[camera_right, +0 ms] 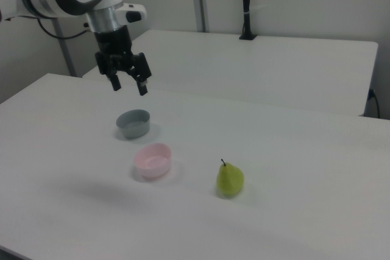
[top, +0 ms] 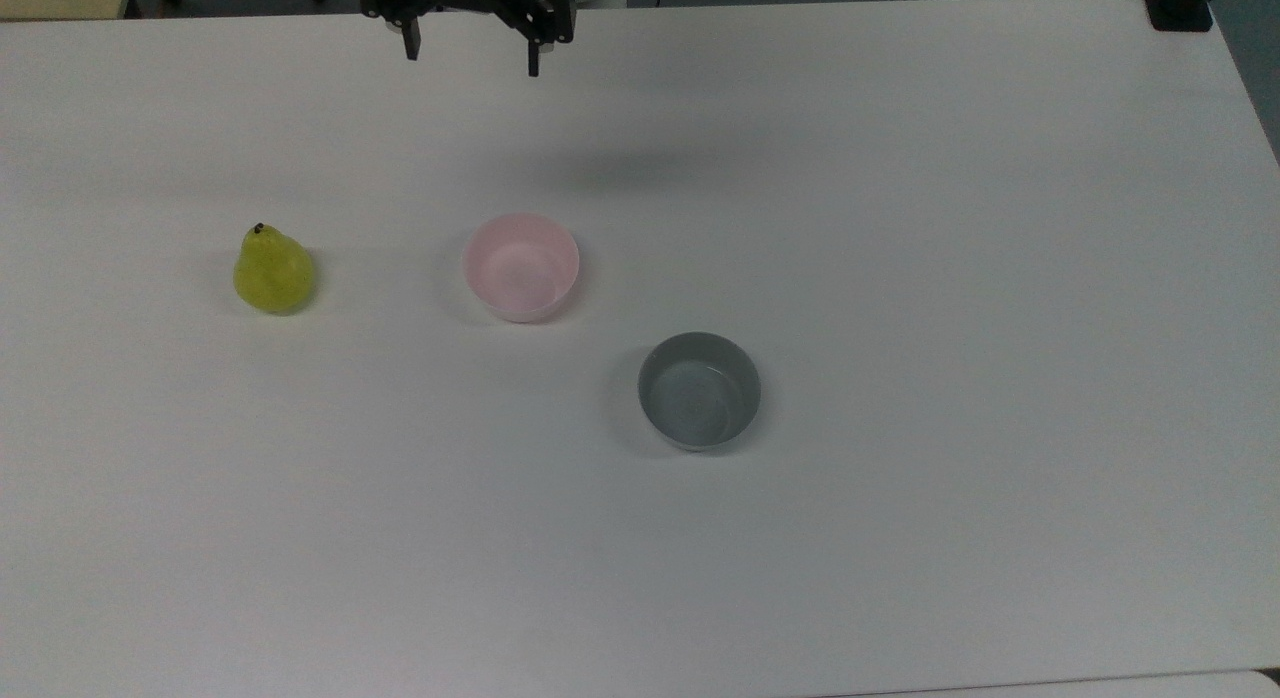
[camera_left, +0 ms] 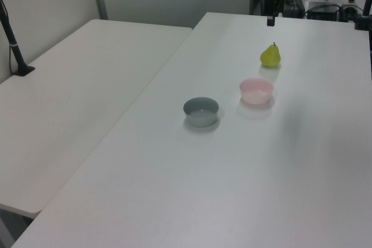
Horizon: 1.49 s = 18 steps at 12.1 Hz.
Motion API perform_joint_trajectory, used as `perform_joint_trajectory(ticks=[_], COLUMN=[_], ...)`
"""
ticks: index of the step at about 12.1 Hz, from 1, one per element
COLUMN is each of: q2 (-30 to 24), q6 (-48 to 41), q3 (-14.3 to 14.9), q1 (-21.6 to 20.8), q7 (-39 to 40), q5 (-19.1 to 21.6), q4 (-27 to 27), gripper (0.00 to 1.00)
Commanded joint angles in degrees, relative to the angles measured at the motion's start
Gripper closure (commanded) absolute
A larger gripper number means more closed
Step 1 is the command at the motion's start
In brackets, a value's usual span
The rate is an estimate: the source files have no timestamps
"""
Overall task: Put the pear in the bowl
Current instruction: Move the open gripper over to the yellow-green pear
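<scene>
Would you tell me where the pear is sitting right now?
The pear stands upright on the white table, towards the top view's left. Its nearest neighbour is the pink bowl, apart from it to the top view's right.

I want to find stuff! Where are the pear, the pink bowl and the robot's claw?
pear (top: 273, 273), top view, its fat belly.
pink bowl (top: 520, 266), top view, inside bottom.
gripper (camera_right: 128, 85), right view, between fingertips.
</scene>
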<state>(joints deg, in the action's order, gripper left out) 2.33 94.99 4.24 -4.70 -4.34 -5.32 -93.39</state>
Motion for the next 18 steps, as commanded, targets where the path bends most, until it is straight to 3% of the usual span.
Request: perform_joint_trajectory(ticks=[1,6,9,18], q2=[0.3,2.8,4.6,11.8], q6=[5.0,8.8,11.0,14.8], q3=[0.5,0.5,0.5,0.5], q1=[4.2,12.3,14.7,17.4], q7=[0.7,14.9,22.5,28.3], q5=[0.4,1.1,1.0,0.2], q4=[-1.2,-0.8,-0.7,-0.9], gripper=[0.0,0.0,0.0,0.0])
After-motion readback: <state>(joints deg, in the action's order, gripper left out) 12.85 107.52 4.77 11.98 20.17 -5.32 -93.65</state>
